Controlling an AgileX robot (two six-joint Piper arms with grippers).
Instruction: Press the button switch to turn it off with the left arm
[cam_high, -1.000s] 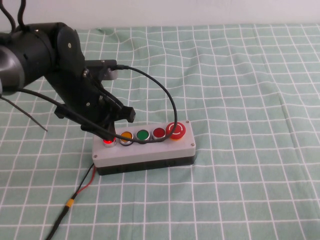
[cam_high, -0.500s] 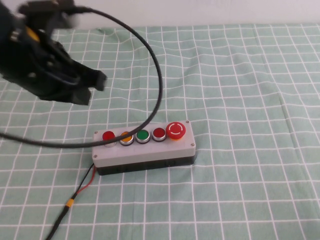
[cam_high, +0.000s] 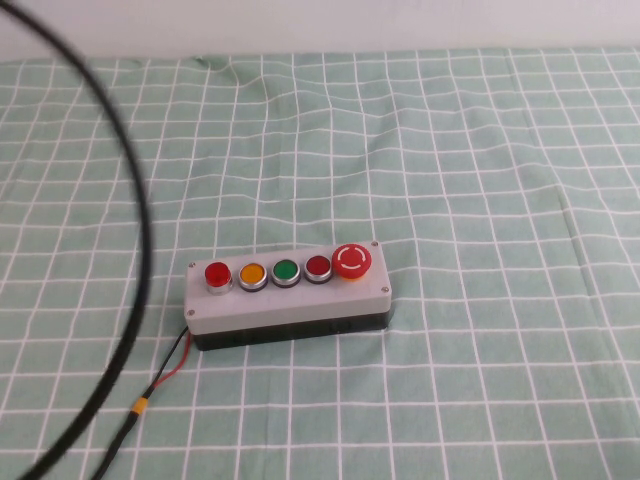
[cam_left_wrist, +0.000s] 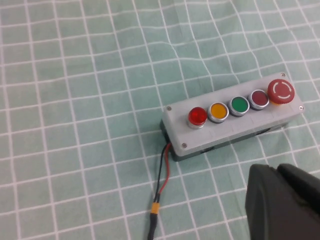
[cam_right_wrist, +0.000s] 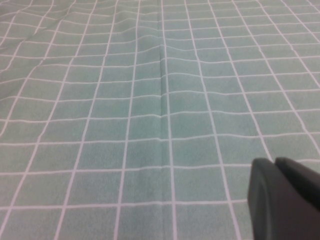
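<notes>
The button switch (cam_high: 217, 273) is the small bright-red button with a silver ring at the left end of the grey box (cam_high: 290, 305). It shows no bright glow. It also appears in the left wrist view (cam_left_wrist: 197, 116), on the box (cam_left_wrist: 235, 127). My left gripper (cam_left_wrist: 272, 169) is shut and empty, held well above the cloth and away from the box. In the high view only the left arm's black cable (cam_high: 138, 250) shows. My right gripper (cam_right_wrist: 272, 161) is shut and empty over bare cloth.
On the box, after the button switch, come an orange button (cam_high: 252, 273), a green one (cam_high: 286, 270), a darker red one (cam_high: 318, 266) and a large red mushroom button (cam_high: 352, 260). Red and black wires (cam_high: 168, 372) leave its left end. A green checked cloth (cam_high: 480, 180) covers the table.
The left arm has lifted off the button switch and drawn back out of the high view to the left; only its cable remains. The button's glow has gone.
</notes>
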